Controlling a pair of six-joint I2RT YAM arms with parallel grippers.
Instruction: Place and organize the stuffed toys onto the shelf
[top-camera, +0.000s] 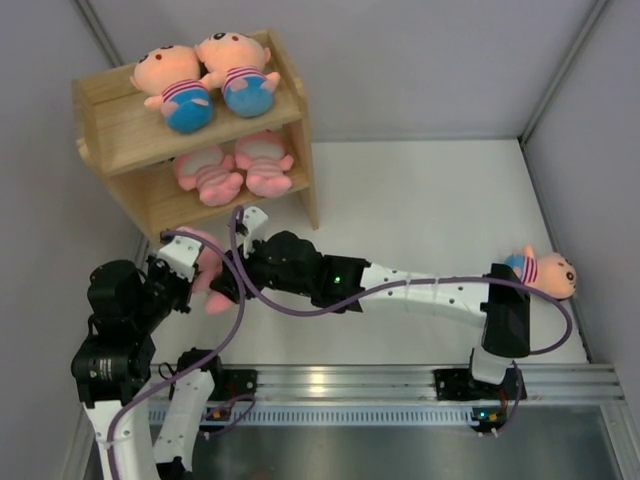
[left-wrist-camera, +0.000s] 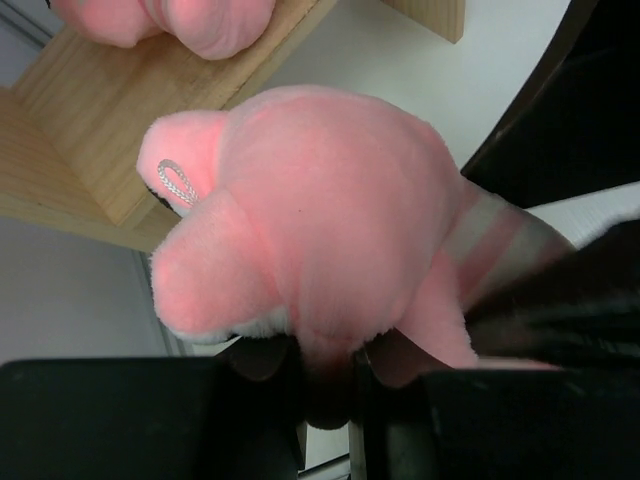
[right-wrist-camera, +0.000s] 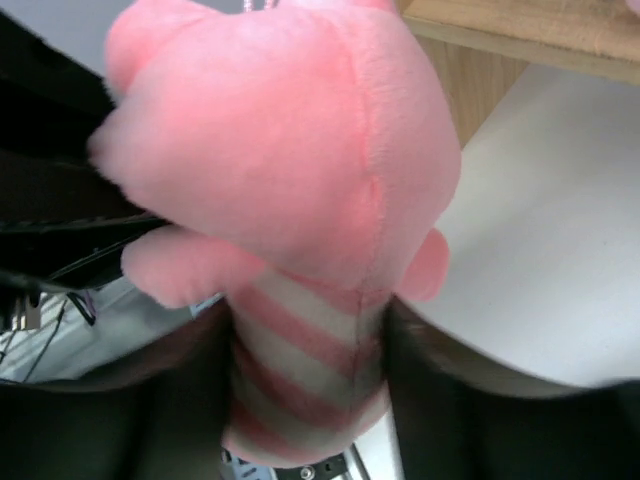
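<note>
Right gripper (right-wrist-camera: 310, 335) was closing around the striped body of a pink pig (top-camera: 208, 250). The left gripper (left-wrist-camera: 330, 400) pinched a fold of the same pig's plush in its narrow gap, and held it just off the shelf's front at 8 o'clock on the white table (top-camera: 420, 200). At 10 o'clock stood the wooden shelf (top-camera: 120, 120). Two dolls (top-camera: 170, 85) lay side by side on its top tier, touching, and two pigs (top-camera: 208, 172) lay together on the lower tier. A third doll (top-camera: 545, 270) lay at 3 o'clock, beside the right arm's elbow.
</note>
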